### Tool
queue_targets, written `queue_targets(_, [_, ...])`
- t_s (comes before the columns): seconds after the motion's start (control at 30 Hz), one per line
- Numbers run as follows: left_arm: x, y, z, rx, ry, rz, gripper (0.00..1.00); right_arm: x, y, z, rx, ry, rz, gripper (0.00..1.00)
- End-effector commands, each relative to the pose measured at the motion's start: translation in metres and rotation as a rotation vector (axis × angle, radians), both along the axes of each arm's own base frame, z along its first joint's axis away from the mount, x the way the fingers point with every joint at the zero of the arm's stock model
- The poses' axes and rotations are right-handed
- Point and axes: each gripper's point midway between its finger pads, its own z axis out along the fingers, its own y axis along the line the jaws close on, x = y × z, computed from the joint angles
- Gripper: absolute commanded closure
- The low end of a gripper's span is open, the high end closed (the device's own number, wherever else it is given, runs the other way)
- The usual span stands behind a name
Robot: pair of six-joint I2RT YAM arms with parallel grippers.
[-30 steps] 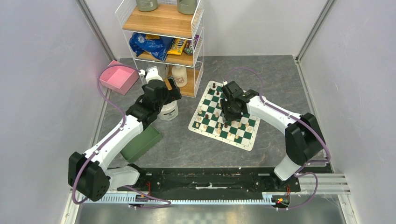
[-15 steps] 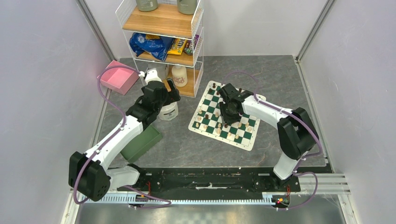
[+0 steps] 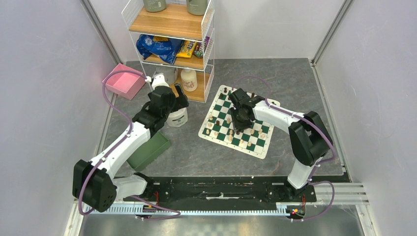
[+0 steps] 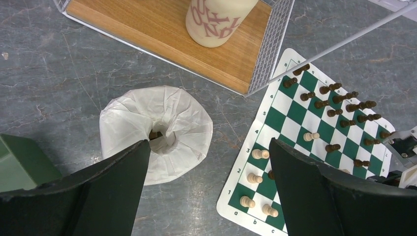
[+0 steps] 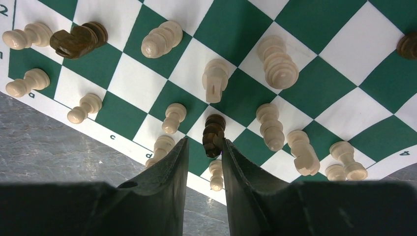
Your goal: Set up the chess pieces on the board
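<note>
- Your checkered board (image 4: 275, 118) lies flat on the grey table (image 3: 196, 152), with cream pieces (image 5: 278, 61) and dark ones standing across it.
- Your left gripper (image 4: 209, 145) hangs above a white bucket lined with a white bag, fingers spread wide and holding nothing.
- Your right gripper (image 5: 203, 141) sits low over the board's cream end. Its fingers narrowly flank one dark brown piece (image 5: 214, 132), and whether they pinch it is unclear.

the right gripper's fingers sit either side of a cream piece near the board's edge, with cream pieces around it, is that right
Not quite. The piece between the fingers of the right gripper is dark brown, not cream; the right wrist view shows it. It does stand near the edge of the board, among cream pieces.
</note>
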Motion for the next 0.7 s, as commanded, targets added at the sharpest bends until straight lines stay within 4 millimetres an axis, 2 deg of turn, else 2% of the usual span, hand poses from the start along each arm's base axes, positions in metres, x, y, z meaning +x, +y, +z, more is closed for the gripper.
queue_targets(0.0, [0.005, -0.002, 0.015, -0.029, -0.057, -0.010, 0.02, 0.012, 0.007, 0.004, 0.004, -0.038, 0.017, 0.63])
queue_targets(0.27, [0.004, 0.000, 0.014, -0.034, -0.055, -0.007, 0.02, 0.012, 0.005, 0.001, -0.012, -0.037, 0.014, 0.66])
queue_targets(0.37, [0.005, 0.001, 0.013, -0.036, -0.053, -0.005, 0.02, 0.014, 0.004, 0.002, -0.014, -0.042, 0.012, 0.73])
queue_targets(0.47, [0.005, 0.000, 0.013, -0.039, -0.052, -0.008, 0.02, 0.013, 0.003, 0.003, -0.021, -0.041, 0.014, 0.75])
queue_targets(0.57, [0.005, 0.000, 0.013, -0.040, -0.051, -0.008, 0.02, 0.012, 0.003, 0.006, -0.017, -0.046, 0.016, 0.82])
queue_targets(0.67, [0.005, 0.001, 0.012, -0.040, -0.049, -0.008, 0.02, 0.010, 0.006, 0.020, 0.017, -0.059, 0.020, 0.84])
